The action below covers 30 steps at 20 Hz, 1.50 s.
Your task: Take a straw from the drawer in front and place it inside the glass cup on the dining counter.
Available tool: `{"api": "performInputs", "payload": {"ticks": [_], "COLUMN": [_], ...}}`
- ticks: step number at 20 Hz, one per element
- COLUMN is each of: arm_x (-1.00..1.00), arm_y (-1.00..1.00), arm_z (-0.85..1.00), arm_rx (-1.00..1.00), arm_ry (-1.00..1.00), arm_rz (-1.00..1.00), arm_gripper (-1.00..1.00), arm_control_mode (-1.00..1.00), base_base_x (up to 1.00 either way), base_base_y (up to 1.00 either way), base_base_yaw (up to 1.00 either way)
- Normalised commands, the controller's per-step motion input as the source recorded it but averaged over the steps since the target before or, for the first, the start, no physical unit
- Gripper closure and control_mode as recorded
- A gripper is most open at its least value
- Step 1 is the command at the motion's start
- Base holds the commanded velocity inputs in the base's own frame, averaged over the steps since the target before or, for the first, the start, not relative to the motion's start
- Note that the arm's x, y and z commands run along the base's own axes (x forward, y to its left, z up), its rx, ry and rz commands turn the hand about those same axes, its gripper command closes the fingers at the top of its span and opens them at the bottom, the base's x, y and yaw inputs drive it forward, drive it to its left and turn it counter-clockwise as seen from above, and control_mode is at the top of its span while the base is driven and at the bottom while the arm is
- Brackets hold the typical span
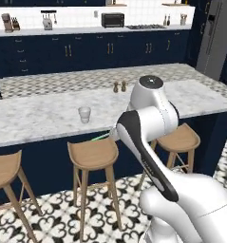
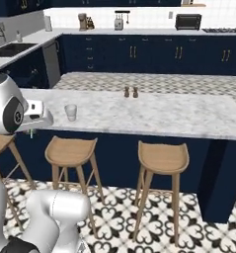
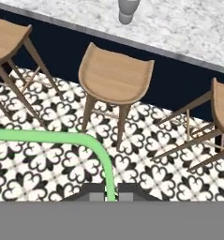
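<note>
My gripper [image 3: 111, 193] is shut on the light-green straw [image 3: 62, 138], which runs up from between the dark fingertips and bends off to the left edge of the hand view. In the left base view the straw [image 1: 101, 137] pokes out left of my forearm, just in front of the dining counter's [image 1: 39, 118] near edge and above a stool. The glass cup [image 1: 84, 114] stands upright on the marble a little beyond it. From the right the gripper [image 2: 32, 129] hangs at the counter edge, left of the glass cup [image 2: 70, 111]. The drawer is out of view.
Three wooden stools [image 1: 92, 154] line the front of the counter [image 2: 154, 113] over a patterned tile floor. Two small shakers [image 1: 119, 87] stand further back on the marble. Navy cabinets and a worktop with appliances [image 1: 112, 20] run along the far wall.
</note>
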Motion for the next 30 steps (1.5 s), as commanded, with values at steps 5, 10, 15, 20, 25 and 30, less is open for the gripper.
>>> {"api": "performInputs", "payload": {"ticks": [5,10,15,20,25,30], "arm_x": [0.0,0.0,0.0,0.6,0.91,0.54], "arm_y": [0.0,0.0,0.0,0.06,-0.11,0.03], "arm_z": [0.0,0.0,0.0,0.0,0.04,0.17], "arm_rx": [0.0,0.0,0.0,0.0,-0.14,-0.41], "arm_ry": [0.0,0.0,0.0,0.04,0.0,0.0], "arm_rz": [0.0,0.0,0.0,-0.05,0.0,0.0], "arm_gripper": [1.0,1.0,1.0,1.0,1.0,1.0], "arm_control_mode": [1.0,1.0,1.0,-1.0,-1.0,-1.0], "base_base_x": [0.77,0.97,1.0,0.4,0.0,0.0], "base_base_y": [0.72,0.68,0.55,0.19,0.0,0.0], "base_base_yaw": [-0.4,-0.27,-0.22,-0.08,0.0,0.0]}}
